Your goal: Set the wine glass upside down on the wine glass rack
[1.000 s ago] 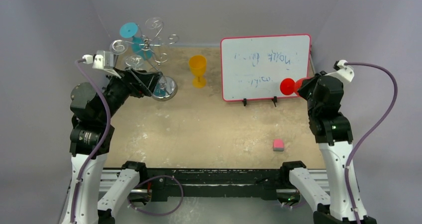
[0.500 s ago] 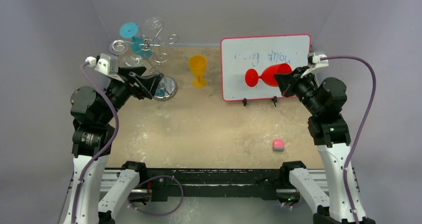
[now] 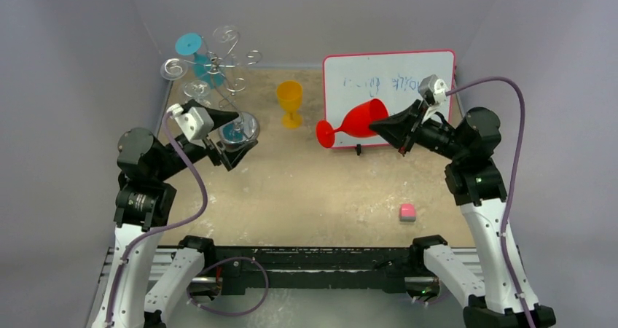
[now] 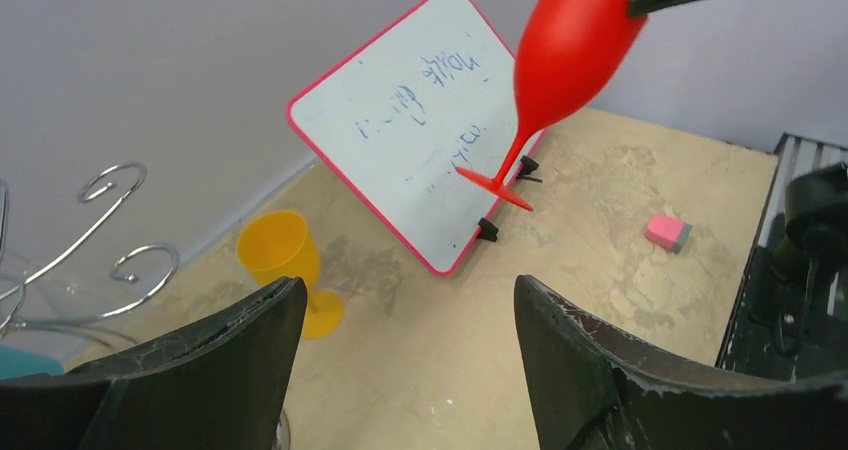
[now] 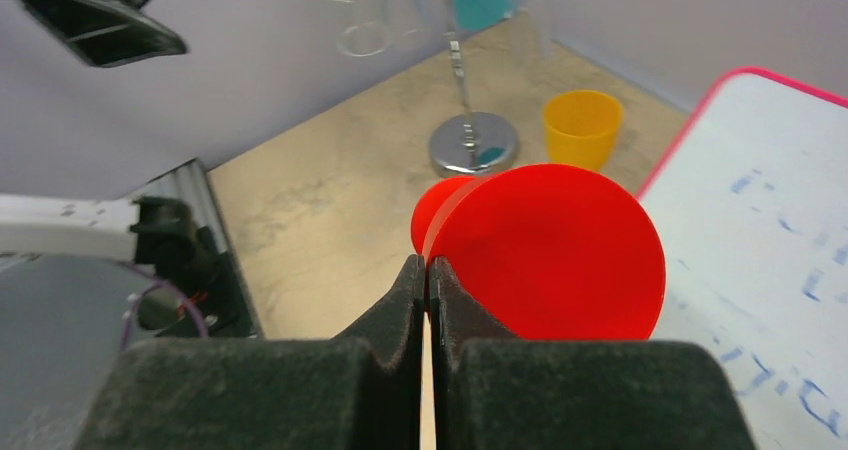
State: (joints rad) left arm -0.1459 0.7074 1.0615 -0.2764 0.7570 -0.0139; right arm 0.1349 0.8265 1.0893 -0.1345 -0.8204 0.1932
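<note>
Your right claw [image 3: 377, 126] clamps the red wine glass [image 3: 356, 119] by its rim, sideways in mid-air, well apart from the wine glass rack [image 3: 214, 68] at the far-left corner of the counter [image 3: 306, 189]. Your left claw [image 3: 237, 134] gapes in mid-air near the rack.

The left tool [image 3: 244, 131] is being held with its jaws spread wide and nothing between them, pointing rightward off the bent left arm [image 3: 138, 169], while the right tool [image 3: 375, 126] is being pressed shut on the rim of the red wine glass [image 3: 356, 120], pointing leftward off the raised right arm [image 3: 475, 164].
</note>
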